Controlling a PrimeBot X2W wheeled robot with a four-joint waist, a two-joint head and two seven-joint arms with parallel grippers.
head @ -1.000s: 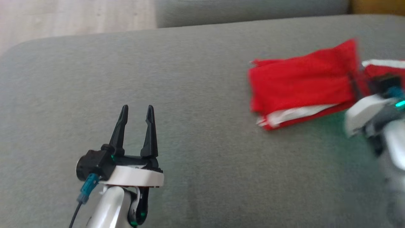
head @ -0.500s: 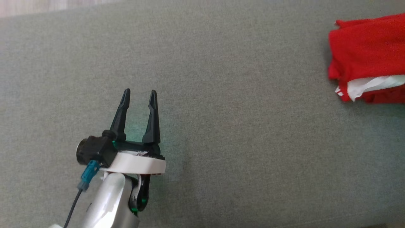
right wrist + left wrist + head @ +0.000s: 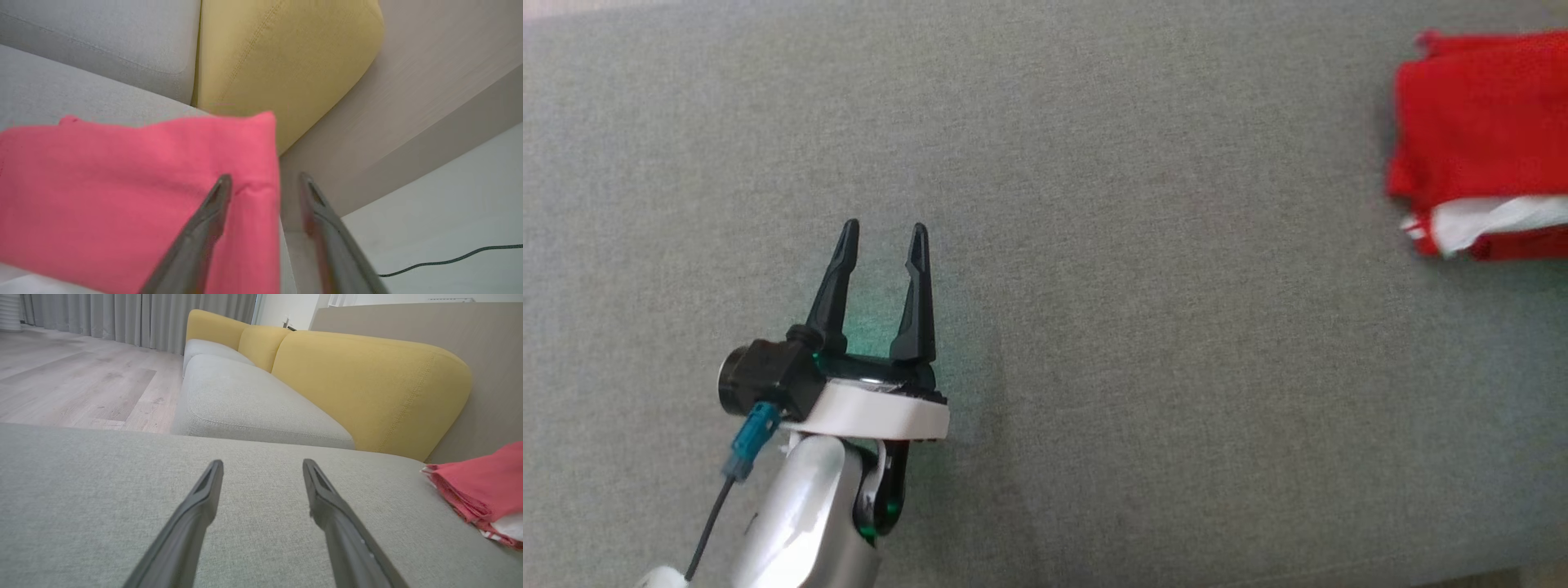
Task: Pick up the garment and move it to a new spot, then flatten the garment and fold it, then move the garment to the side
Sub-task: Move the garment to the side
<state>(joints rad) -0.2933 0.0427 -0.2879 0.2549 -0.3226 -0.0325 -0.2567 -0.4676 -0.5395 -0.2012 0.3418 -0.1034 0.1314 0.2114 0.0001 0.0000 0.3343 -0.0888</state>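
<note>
Since the folded red-and-white cloth garment (image 3: pixel 1474 122) already lies at the right end of the grey fabric cushion (image 3: pixel 1111 269), the right gripper (image 3: pixel 264 179), fingers spread over its right edge, should lift straight clear without snagging a layer; the left gripper (image 3: pixel 884 225) hangs spread, well apart.

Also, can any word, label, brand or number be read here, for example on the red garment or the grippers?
No text can be read.
The red garment shows plain red cloth with a white part, no label in view.
The left gripper and the grey cushion carry no writing.
</note>
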